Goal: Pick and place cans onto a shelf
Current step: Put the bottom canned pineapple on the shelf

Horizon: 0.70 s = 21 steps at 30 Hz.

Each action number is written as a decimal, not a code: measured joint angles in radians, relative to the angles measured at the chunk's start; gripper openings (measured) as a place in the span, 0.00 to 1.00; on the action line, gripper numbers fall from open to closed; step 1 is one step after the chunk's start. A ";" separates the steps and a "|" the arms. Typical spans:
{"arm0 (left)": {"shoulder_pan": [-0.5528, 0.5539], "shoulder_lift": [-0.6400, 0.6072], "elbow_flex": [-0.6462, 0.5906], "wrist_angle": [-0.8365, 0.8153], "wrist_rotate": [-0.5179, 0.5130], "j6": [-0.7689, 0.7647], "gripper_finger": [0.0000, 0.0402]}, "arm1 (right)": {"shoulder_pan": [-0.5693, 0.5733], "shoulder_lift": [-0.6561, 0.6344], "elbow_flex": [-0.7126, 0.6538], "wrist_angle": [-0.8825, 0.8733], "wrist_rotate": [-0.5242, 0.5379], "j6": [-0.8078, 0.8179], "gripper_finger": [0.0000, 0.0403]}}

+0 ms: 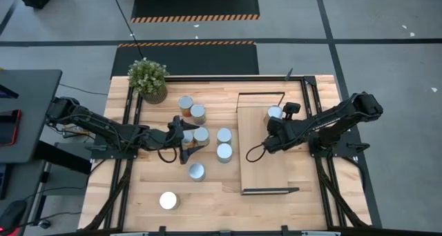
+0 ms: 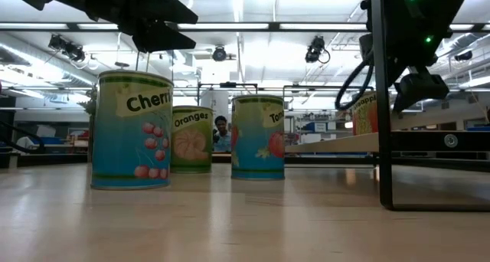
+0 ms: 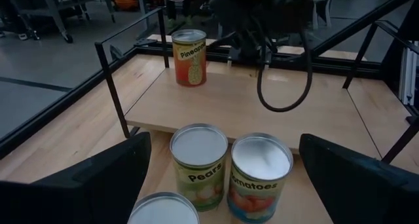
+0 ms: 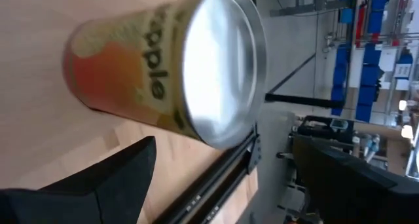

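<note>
One pineapple can (image 1: 275, 112) is already standing on the shelf (image 1: 262, 168), up near its far short end (the one with the black frame). The right gripper (image 1: 273, 129) sits just beside that can with its jaws spread wide, not holding it. The left gripper (image 1: 187, 140) is over the cluster of cans (image 1: 224, 152) in the middle of the tabletop (image 1: 145, 194), jaws also released, empty. One white-topped can (image 1: 168, 201) stands alone near the front edge

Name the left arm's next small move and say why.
Probably lower the open left gripper over the can just ahead and close: only the pineapple can stands on the shelf, beside the open right gripper.
</note>
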 joint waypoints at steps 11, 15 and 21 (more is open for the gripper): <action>-0.001 0.000 0.000 0.000 0.000 0.000 0.99 | 0.026 0.000 -0.004 0.114 0.012 -0.004 0.91; 0.000 0.000 0.000 0.000 0.000 0.002 0.99 | 0.049 0.000 -0.004 0.128 0.054 -0.005 0.91; 0.000 0.000 0.000 0.000 0.000 0.002 0.99 | 0.053 0.000 -0.004 0.112 0.002 -0.030 0.91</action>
